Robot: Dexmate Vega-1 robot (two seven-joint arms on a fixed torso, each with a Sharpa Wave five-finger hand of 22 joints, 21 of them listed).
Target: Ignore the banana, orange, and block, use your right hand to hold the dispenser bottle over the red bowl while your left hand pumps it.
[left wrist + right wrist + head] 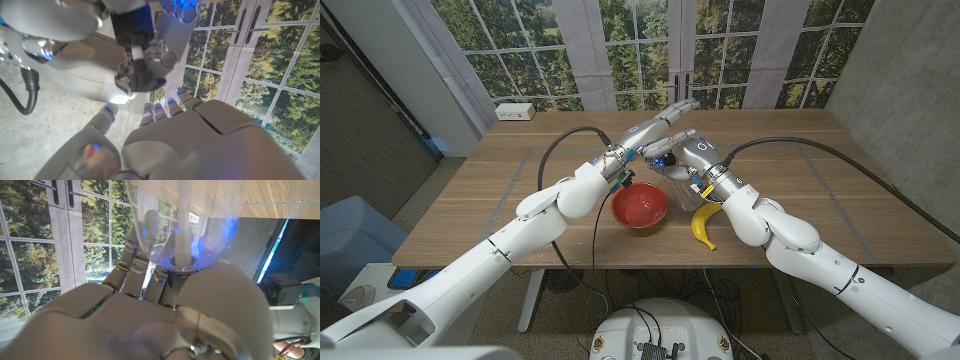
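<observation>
gripping the clear dispenser bottle [678, 188], the right hand [698, 158] holds it beside the red bowl [640, 207] near the worktop's [520, 205] front edge. left hand [655, 128] reaches over the pump with fingers stretched out, holding nothing. banana [703, 226] lies by the front edge.

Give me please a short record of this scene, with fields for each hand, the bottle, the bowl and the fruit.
right hand: grips the clear dispenser bottle
left hand: reaches over the bottle's top; contact with the pump cannot be told
bottle position: beside the bowl's right rim, not clearly above it
red bowl: on the wooden table, near the front edge
banana: lies right of the bowl, untouched
</observation>
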